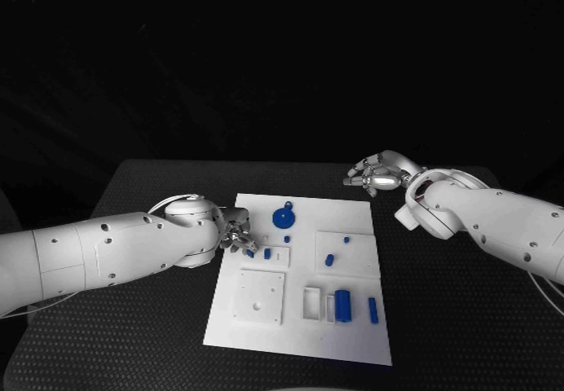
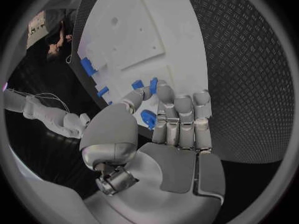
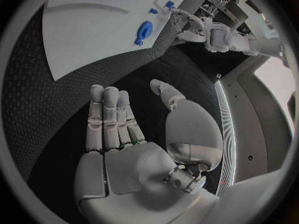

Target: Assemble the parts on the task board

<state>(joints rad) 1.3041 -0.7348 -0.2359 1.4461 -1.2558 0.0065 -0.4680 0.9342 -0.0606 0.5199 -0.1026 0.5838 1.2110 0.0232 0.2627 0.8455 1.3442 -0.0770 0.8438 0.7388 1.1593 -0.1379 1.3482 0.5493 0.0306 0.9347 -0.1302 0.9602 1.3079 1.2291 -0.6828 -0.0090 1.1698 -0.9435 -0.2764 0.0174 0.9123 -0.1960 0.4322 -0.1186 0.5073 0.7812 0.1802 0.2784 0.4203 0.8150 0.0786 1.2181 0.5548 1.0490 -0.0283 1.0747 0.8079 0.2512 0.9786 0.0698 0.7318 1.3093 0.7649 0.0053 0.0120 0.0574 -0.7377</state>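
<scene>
Task board (image 1: 353, 342) lies mid-table, long axis running 12 to 6 in the head view.

Left hand (image 1: 237, 232) sits at the board's 9 o'clock edge, fingertips over the plate. In the left wrist view, its fingers (image 2: 181, 114) curl in side by side toward the thumb, with a small blue part (image 2: 148, 118) showing just beside them. We judge it pinched between thumb and fingers, though the contact itself is partly hidden.

Right hand (image 1: 376, 173) hovers off the board, beyond its 1 o'clock corner, over the black table (image 1: 470, 326). Its fingers are nearly straight and side by side, holding nothing we can see.

The relation that matters: the board's remaining parts lie toward 3 to 4 o'clock from the left hand, and that hand is nearer to some of them than the right, which is well apart.

Count of blue pieces in the head view, as best we can resolve:
- One round disc part (image 1: 284, 217) near the board's 12 o'clock end.
- Five small pieces mid-board, including a slanted peg (image 1: 330, 261).
- Two upright bars at the 6 o'clock end: a thick block (image 1: 343, 305) and a slim bar (image 1: 372, 310), long axes 12 to 6.

Any piece smaller than these, we cannot tell.
</scene>
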